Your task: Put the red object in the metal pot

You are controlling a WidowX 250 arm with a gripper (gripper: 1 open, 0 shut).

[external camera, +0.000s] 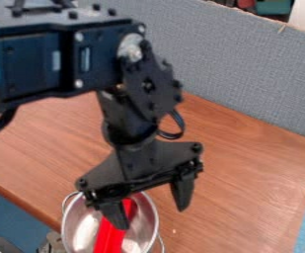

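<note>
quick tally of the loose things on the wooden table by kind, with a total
Bright red flat bar, standing in the pot: 1
Round shiny silver steel pot: 1
Total: 2

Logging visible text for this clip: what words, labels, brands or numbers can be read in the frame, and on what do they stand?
None: no readable text anywhere.
Robot arm and end effector: no markings that can be read through the blur.
Metal pot, red object, wooden table: plain, no labels visible.
</note>
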